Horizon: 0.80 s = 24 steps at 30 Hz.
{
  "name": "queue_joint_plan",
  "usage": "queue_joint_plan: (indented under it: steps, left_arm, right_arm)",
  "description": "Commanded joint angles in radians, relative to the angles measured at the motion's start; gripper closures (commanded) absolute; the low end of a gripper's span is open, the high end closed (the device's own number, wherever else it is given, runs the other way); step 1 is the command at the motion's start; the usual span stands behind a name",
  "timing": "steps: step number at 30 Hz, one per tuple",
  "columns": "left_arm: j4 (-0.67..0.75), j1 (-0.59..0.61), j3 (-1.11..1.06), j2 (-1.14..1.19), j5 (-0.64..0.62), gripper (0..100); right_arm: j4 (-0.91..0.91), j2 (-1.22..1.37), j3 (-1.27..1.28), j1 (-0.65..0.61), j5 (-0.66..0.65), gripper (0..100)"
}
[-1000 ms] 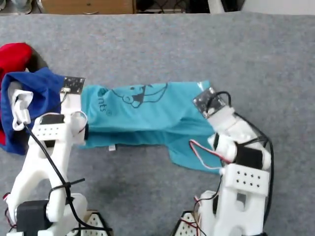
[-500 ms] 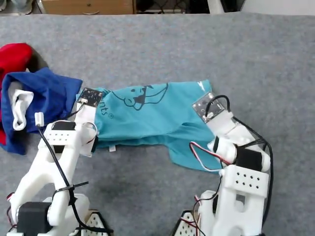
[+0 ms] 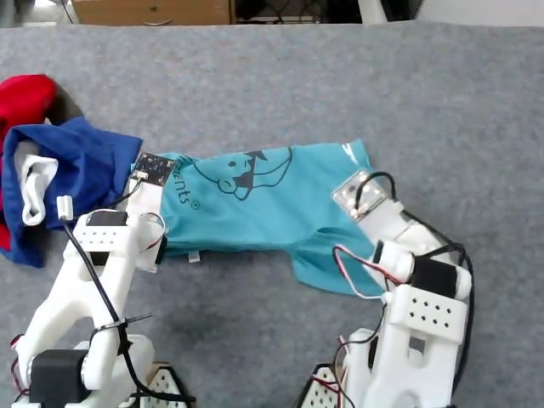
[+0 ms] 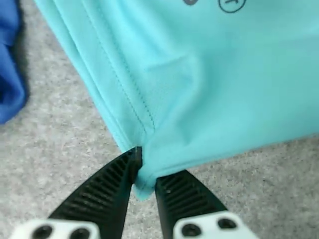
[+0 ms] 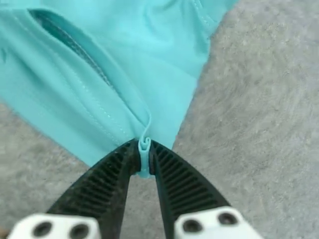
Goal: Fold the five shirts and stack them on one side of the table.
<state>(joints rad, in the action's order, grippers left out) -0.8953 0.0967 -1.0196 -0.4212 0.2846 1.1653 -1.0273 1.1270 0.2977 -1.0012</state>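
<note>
A teal shirt (image 3: 255,200) with a dark animal print lies folded across the middle of the grey table, one sleeve trailing toward the front. My left gripper (image 4: 144,167) is shut on the teal shirt's (image 4: 199,84) hemmed corner at its left end, under the left arm (image 3: 149,183). At the shirt's right end my right gripper (image 5: 143,159) is shut on a pinched fold of the teal shirt (image 5: 109,69), under the right arm (image 3: 365,197). A blue shirt (image 3: 72,174) and a red shirt (image 3: 24,95) lie bunched at the table's left edge.
Grey carpet-like table surface (image 3: 425,93) stretches open to the back and right. A wooden cabinet (image 3: 149,10) stands beyond the far edge. Both arm bases sit at the front edge, with cables along each arm.
My left gripper has drawn the shirt's left end rightward and toward the front, off the blue shirt. The right gripper has pulled its end slightly toward the front. The shirt lies flatter.
</note>
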Motion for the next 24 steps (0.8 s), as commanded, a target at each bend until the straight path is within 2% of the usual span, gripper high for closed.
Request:
queue_joint_plan:
  steps: [1,4,6,10,12,16,18,19,20,22,24]
  left_arm:
    - [0.003,0.007,0.004,-0.015,0.005,97]
    - [-0.069,-0.004,0.015,-0.017,0.071,89]
    - [-0.104,0.004,0.021,-0.026,0.069,83]
    - [-0.186,0.081,0.104,-0.025,0.068,81]
    - [-0.261,0.119,0.173,-0.025,0.068,81]
    - [-0.417,0.168,0.326,-0.026,0.068,82]
    - [-0.445,0.177,0.394,-0.026,0.058,82]
    - [-0.443,0.179,0.421,-0.026,0.038,85]
    - [-0.44,0.177,0.453,-0.017,0.006,89]
    - [-0.402,0.177,0.492,-0.015,-0.066,98]
    - [-0.379,0.177,0.501,-0.02,-0.123,96]
  right_arm:
    - [-0.02,-0.016,0.028,-0.023,-0.003,98.4]
    - [-0.044,-0.016,0.059,-0.015,-0.008,97.5]
    - [-0.043,-0.016,0.061,-0.015,-0.008,92.9]
    - [-0.037,-0.016,0.044,-0.017,-0.009,79.5]
    - [0.014,-0.016,0.005,-0.017,-0.041,77.9]
    - [0.123,-0.016,-0.102,-0.018,-0.081,81.4]
    - [0.118,-0.007,-0.143,-0.031,-0.058,90.0]
    - [0.095,-0.005,-0.153,-0.064,-0.034,97.2]
    - [0.074,0.004,-0.154,-0.11,0.002,98.6]
    - [0.038,0.048,-0.154,-0.206,0.098,95.5]
    - [-0.006,0.12,-0.168,-0.292,0.189,98.5]
